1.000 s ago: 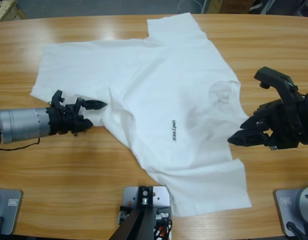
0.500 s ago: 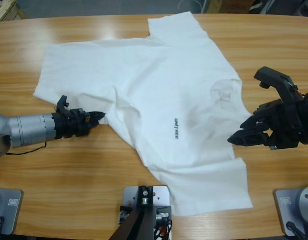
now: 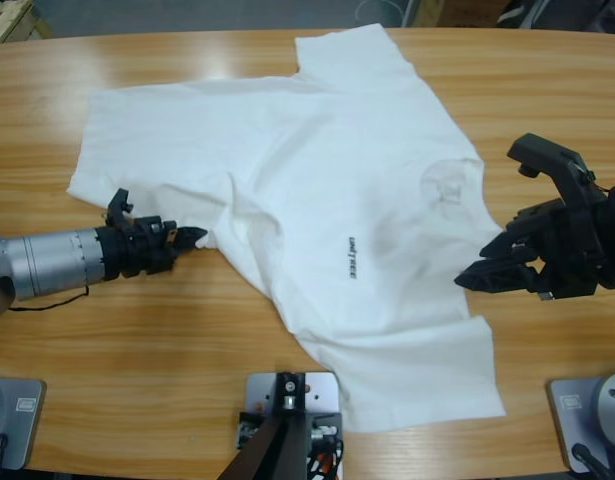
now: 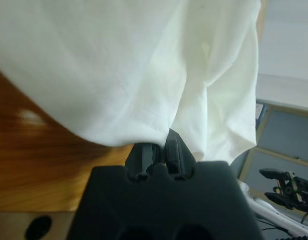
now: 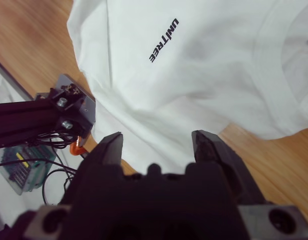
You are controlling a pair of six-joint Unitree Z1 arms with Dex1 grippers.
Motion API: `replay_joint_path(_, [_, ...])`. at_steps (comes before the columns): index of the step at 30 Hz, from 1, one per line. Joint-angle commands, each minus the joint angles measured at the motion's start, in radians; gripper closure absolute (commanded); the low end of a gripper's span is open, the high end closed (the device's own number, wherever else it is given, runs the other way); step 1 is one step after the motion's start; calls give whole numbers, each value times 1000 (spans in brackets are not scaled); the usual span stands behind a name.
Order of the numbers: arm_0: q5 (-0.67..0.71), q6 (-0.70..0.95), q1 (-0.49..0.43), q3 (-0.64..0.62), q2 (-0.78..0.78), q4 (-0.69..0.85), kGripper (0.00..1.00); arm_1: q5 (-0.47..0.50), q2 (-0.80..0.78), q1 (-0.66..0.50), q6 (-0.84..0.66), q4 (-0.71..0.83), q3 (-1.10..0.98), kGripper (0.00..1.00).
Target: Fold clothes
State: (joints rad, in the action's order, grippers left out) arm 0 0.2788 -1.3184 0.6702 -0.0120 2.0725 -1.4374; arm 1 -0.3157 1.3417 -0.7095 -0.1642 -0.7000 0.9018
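One thin pinch: your left fingers [image 3: 192, 238] clamp only the T-shirt [image 3: 317, 200] hem; it may slip. Right fingers [image 3: 479, 276] gape, empty.

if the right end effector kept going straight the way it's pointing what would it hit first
Most likely the white T-shirt: the open right end effector already hangs over its shoulder edge near the collar. How high above it is unclear.

White T-shirt [image 5: 204, 65] chest — dark print "UNITREE" [image 5: 164, 40].
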Motion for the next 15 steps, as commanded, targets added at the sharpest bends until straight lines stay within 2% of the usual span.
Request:
replay_joint_path(1, [37, 32, 12, 47, -89, -17, 1000, -5, -9, -10, 11, -3, -27, 437])
replay_joint_path(8, [84, -15, 8, 33, -173, -17, 1000, -3, -12, -10, 11, -3, -27, 437])
replay_joint_path(15, [207, -3, -135, 29, -181, -17, 1000, -3, -13, -10, 11, -3, -27, 437])
